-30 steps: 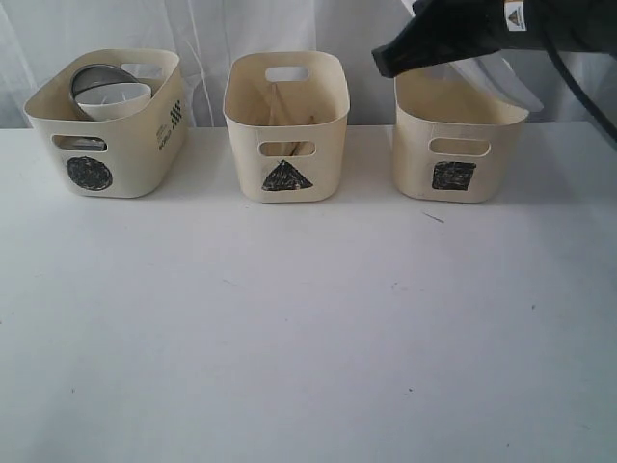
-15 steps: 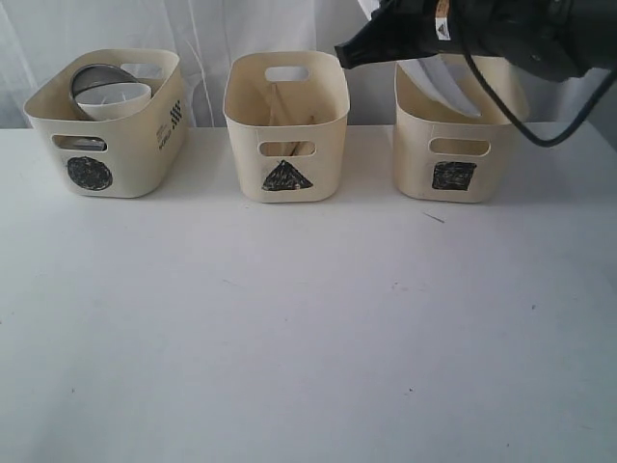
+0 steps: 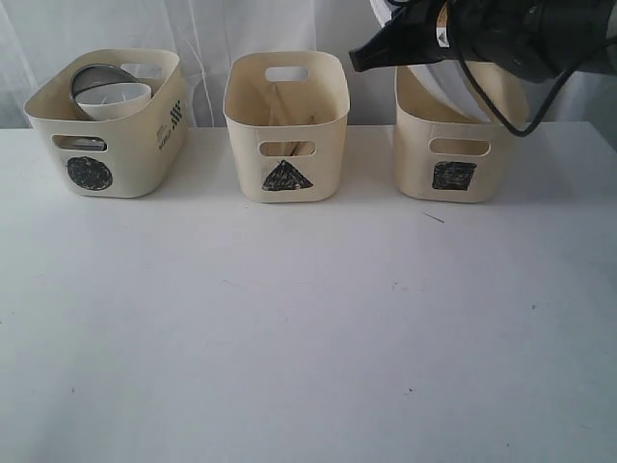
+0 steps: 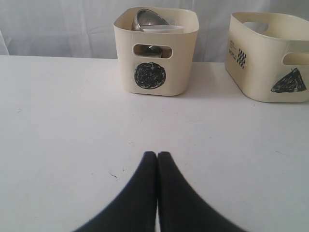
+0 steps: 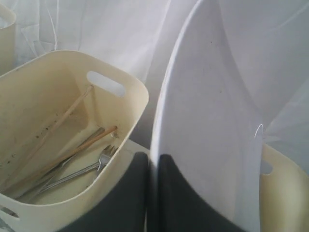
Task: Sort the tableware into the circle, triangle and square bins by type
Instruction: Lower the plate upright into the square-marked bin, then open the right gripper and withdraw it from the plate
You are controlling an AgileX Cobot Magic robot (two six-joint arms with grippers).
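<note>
My right gripper (image 3: 360, 60) (image 5: 153, 157) is shut on the rim of the large white plate (image 3: 461, 85) (image 5: 207, 121). It holds the plate on edge, tilted, with the lower part down inside the square bin (image 3: 458, 145) (image 5: 282, 193). The triangle bin (image 3: 286, 125) (image 5: 43, 87) holds two wooden chopsticks (image 3: 280, 104) (image 5: 63, 121) and a steel fork (image 5: 91, 166). In the circle bin (image 3: 106, 130) (image 4: 155, 53) lie a steel bowl (image 3: 96, 77) (image 4: 149, 18) and a white bowl (image 3: 116, 99) (image 4: 164, 29). My left gripper (image 4: 157, 154) hangs shut and empty over bare table, well short of the circle bin.
The three bins stand in a row at the back of the white table (image 3: 308, 328), before a white curtain (image 3: 212, 29). A black cable (image 3: 496, 101) loops from the right arm across the square bin's rim.
The right gripper swung left with the plate, then eased back slightly right. The plate went from leaning right to standing steeper in the square bin. The left gripper stayed still.
</note>
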